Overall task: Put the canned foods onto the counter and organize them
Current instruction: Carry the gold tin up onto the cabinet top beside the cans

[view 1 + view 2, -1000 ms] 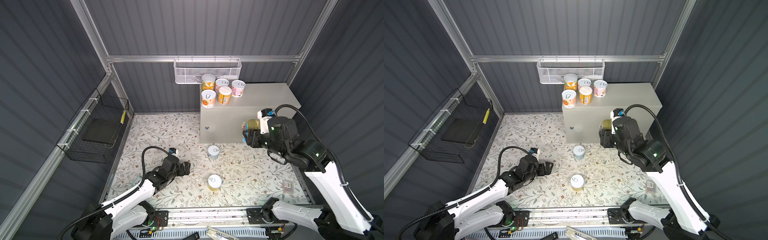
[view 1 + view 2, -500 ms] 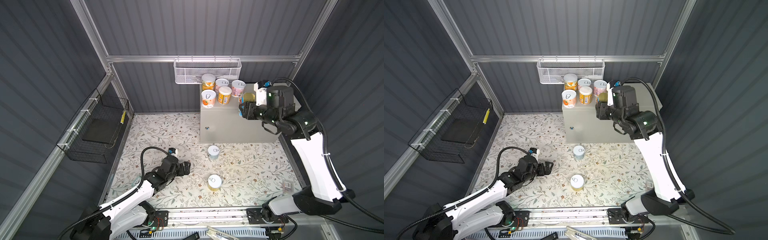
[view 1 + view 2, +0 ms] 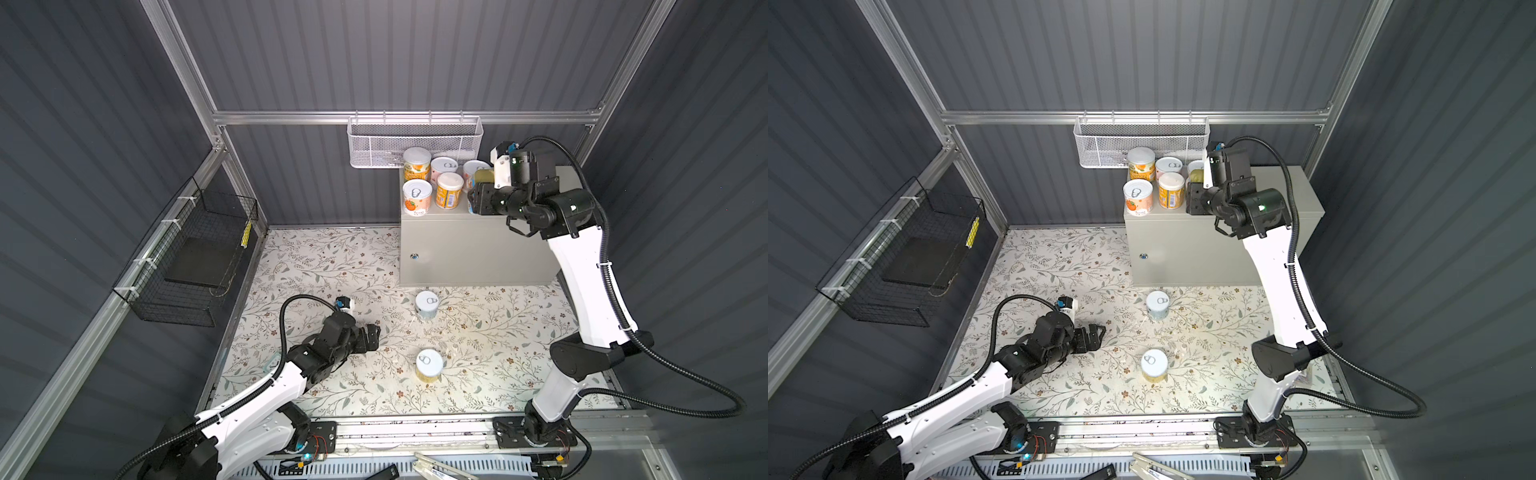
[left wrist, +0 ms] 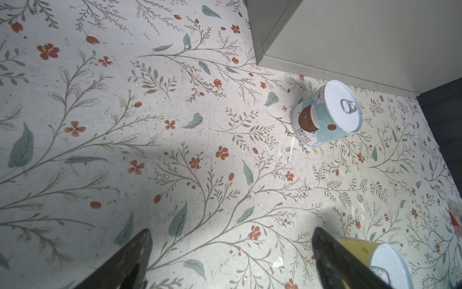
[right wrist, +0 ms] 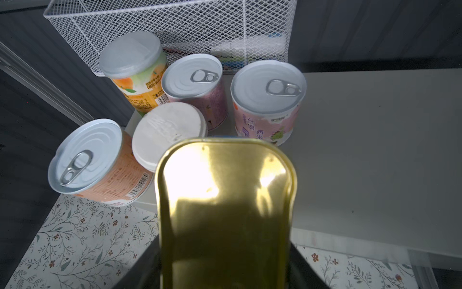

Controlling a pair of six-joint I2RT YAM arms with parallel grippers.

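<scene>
Oblong tin point(image 5: 226, 207) clamped in right jaws over counter point(image 3: 478, 249); left jaws apart (over floral mat point(image 3: 324, 266)); grey walls point(image 3: 374, 54).

5 tins point(image 3: 417, 199) on counter point(image 3: 478, 253), 2 before it.

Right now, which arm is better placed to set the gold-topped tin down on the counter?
The right arm: the right gripper is shut on the gold-topped tin, over the counter's front edge beside the cans standing there. The left gripper is open, low over the floral mat, away from the counter.
</scene>
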